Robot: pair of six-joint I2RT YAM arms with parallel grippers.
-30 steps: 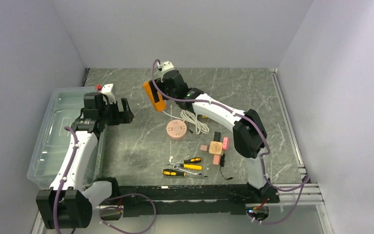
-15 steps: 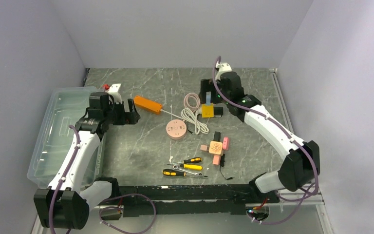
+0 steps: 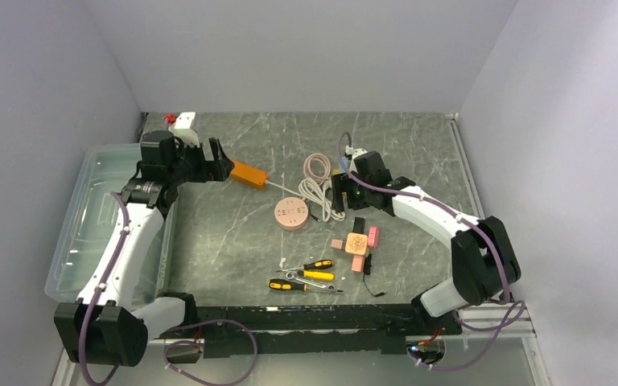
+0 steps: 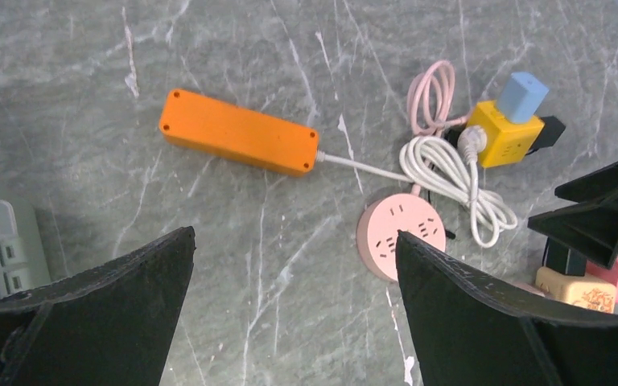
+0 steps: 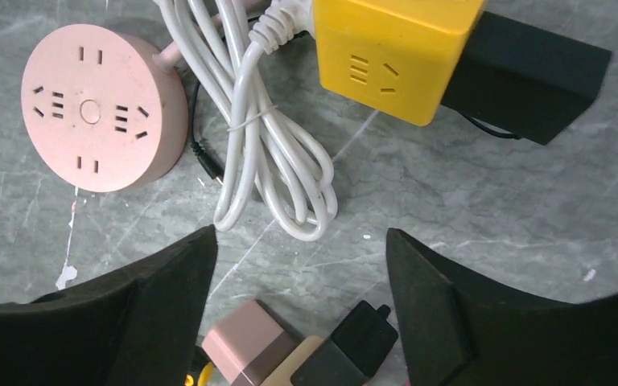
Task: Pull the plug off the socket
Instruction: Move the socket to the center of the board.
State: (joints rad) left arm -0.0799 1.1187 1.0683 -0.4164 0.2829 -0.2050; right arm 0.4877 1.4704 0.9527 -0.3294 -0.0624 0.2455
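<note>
A yellow cube socket (image 5: 394, 48) lies on the table with a black adapter (image 5: 523, 76) plugged into its side. A blue plug (image 4: 523, 92) sits on its top and a white cable (image 5: 265, 145) runs from it. My right gripper (image 5: 299, 233) is open and empty, just on the near side of the cube. In the top view it (image 3: 344, 193) covers the cube. My left gripper (image 4: 294, 235) is open and empty, short of an orange power strip (image 4: 239, 143), also seen from above (image 3: 249, 173).
A pink round socket (image 3: 292, 213) lies mid-table beside a pink cable coil (image 3: 316, 166). A beige cube socket (image 3: 356, 243) holds pink and black plugs. Screwdrivers (image 3: 310, 273) lie nearer the front. A clear plastic bin (image 3: 88, 233) stands at the left edge.
The right gripper let go of the orange strip, which now lies on the table, then swung right and came down by the yellow cube. The left gripper moved toward the back, near the strip.
</note>
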